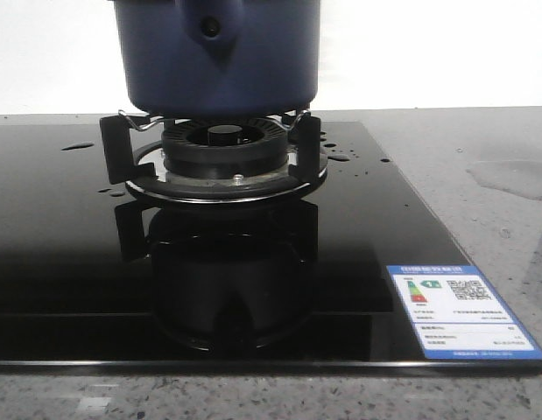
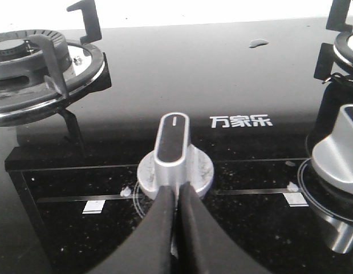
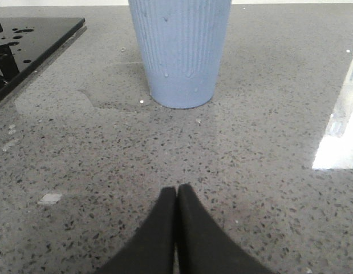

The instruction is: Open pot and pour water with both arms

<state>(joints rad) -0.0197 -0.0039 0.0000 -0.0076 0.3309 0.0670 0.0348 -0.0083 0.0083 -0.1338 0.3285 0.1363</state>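
Note:
The dark navy pot [image 1: 218, 61] sits on the burner stand [image 1: 222, 153] at the back of the black glass stove; its pointed handle mount [image 1: 211, 31] faces me and its top is cut off by the frame. Water shows as droplets on the glass [image 1: 341, 157] and a wet patch on the counter [image 1: 516, 175]. My left gripper [image 2: 177, 191] is shut and empty, its tips right at a silver stove knob [image 2: 175, 151]. My right gripper [image 3: 177, 191] is shut and empty over the grey counter, well short of a pale-blue cup [image 3: 181, 51]. Neither gripper shows in the front view.
The stove carries an energy label [image 1: 459, 311] at its front right corner. The left wrist view shows a bare burner [image 2: 33, 68], a second knob [image 2: 339, 154] and a droplet [image 2: 258, 43]. The stove edge [image 3: 28, 34] and a wet patch [image 3: 56, 103] lie beside the cup.

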